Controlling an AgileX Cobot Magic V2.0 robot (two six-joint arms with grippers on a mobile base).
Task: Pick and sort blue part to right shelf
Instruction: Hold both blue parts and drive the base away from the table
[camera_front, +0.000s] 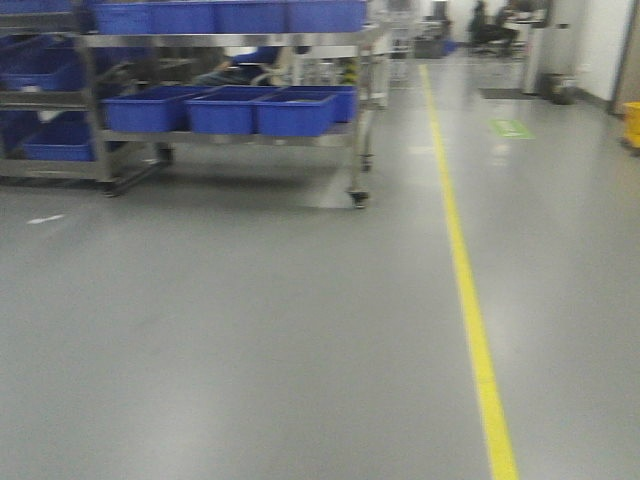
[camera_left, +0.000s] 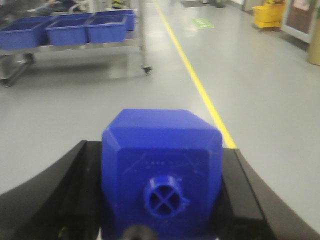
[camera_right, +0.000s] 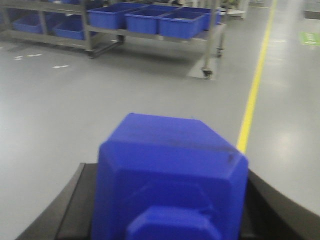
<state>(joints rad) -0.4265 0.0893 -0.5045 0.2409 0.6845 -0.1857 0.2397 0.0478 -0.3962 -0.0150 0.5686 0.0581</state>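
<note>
- The left gripper (camera_left: 161, 205) is clamped on the left blue part (camera_left: 162, 145). We see its black fingers (camera_left: 70, 192) pressed against both sides of the part.
- The left blue part is a chunky block with bevelled top corners. A round boss with a cross in it sits on the face nearest the camera.
- The right gripper (camera_right: 170, 220) likewise grasps the right blue part (camera_right: 170, 165), with dark fingers (camera_right: 67, 215) flanking it. This part is also a bevelled block, with a raised lump low on its near face.
- Both parts are held above a grey floor (camera_front: 250, 330).
- A yellow floor line (camera_front: 470, 300) runs away from us, right of centre.
- Ahead on the left stands a metal shelf trolley (camera_front: 200, 138) on castors, well apart from the grippers, with blue bins (camera_front: 295, 113) in rows on its shelves.
- Farther off we see a green floor marking (camera_front: 512, 129) and a yellow mop bucket (camera_left: 269, 15).
</note>
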